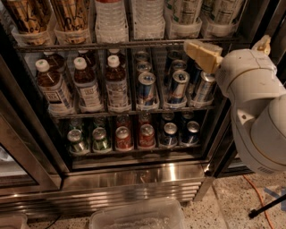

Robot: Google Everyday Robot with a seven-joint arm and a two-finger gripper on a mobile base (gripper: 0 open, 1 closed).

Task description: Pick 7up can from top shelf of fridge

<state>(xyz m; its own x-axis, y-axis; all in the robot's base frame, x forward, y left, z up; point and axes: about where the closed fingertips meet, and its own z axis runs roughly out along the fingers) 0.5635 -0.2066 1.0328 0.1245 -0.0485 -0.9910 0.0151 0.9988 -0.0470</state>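
Observation:
The fridge [134, 179] stands open before me with its wire racks in view. The top shelf [89, 44] runs across the upper edge, fronted by clear holders. Two pale cans with green lettering, the 7up cans [185, 11], stand in the right-hand holders, with their tops cut off by the frame edge. My gripper [202, 53] shows as a cream-coloured piece at the end of the white arm [254, 103]. It sits in front of the top shelf's right part, just below the 7up cans and apart from them. It holds nothing that I can see.
Brown drinks [27, 15] and clear bottles [109, 18] fill the rest of the top shelf. The middle rack holds bottles [85, 85] and blue-and-silver cans [146, 89]. Green and red cans [100, 138] stand below. A clear bin [138, 217] and an orange cable [259, 201] lie on the floor.

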